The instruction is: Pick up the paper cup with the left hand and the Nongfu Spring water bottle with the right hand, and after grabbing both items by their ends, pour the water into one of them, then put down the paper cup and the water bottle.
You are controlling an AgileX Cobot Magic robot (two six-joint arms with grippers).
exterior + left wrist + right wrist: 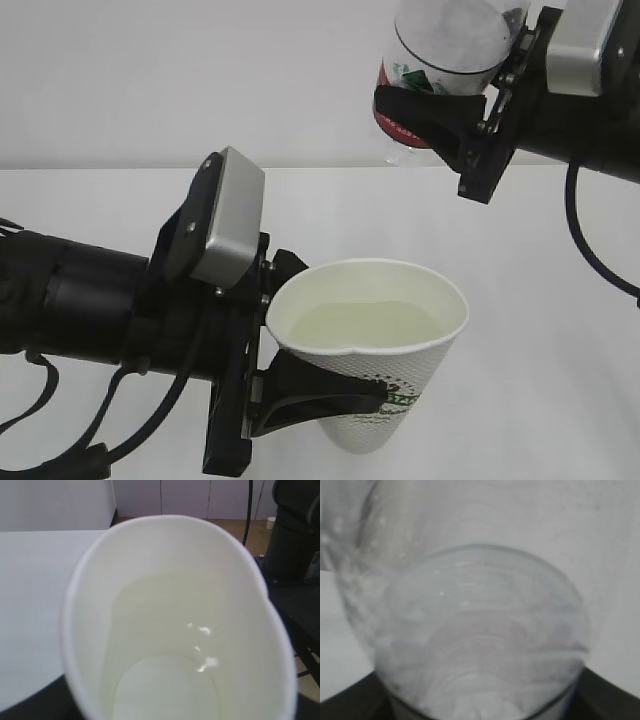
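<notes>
White table (560,400) — green-logo paper cup (385,380), red-labelled bottle (430,75)

white paper cup (385,345) with green logo, red-and-white labelled bottle (440,70)

Bottle (440,60) base beyond exterior view's top edge
</notes>
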